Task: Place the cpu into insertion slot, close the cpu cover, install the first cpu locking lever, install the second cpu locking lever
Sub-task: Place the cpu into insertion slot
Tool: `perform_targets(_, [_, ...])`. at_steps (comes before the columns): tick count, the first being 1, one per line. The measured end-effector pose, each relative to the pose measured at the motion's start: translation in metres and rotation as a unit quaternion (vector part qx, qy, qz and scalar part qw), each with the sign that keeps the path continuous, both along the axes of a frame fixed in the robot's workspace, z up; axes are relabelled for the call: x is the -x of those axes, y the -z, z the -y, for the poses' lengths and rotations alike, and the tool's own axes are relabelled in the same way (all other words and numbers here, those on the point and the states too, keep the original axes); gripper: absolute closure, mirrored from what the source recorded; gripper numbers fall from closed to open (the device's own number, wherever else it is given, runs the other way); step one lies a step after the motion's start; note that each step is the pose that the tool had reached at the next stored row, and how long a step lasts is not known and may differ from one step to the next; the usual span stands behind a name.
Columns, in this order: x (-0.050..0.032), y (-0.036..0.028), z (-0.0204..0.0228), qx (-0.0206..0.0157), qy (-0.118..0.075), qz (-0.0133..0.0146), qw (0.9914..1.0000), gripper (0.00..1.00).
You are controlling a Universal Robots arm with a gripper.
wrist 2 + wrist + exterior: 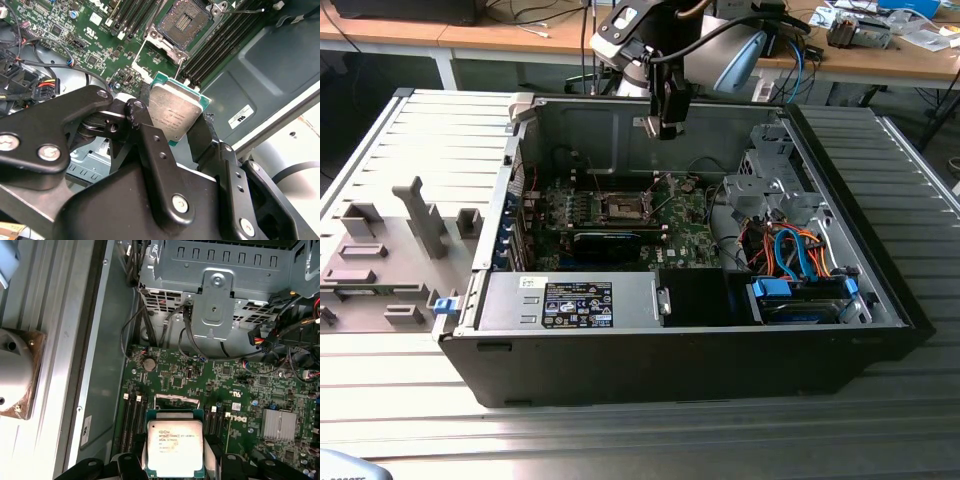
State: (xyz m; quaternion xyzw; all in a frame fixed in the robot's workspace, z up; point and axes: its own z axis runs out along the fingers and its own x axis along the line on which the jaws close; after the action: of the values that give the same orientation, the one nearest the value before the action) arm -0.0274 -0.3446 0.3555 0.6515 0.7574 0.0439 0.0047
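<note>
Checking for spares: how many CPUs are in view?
1: the cpu is clamped between the jaws, apart from the empty insertion slot. Others could lie hidden elsewhere in the case.

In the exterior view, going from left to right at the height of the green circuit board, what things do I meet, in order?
Grey plastic upright holder → square metal-rimmed insertion slot on the green circuit board → silver metal drive cage.

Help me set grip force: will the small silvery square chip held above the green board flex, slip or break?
Probably stiff: the small silvery square chip sits flat in the black pincer. Its smooth metal top looks slippery, so an edge grip suits it. Its thin green rim may chip if knocked.
</note>
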Motion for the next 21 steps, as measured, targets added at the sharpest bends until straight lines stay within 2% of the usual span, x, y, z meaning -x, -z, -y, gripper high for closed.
perform_targets(21, [0.0, 0.0, 0.0, 0.0001, 0.008, 0.0, 0.99996, 0.45])
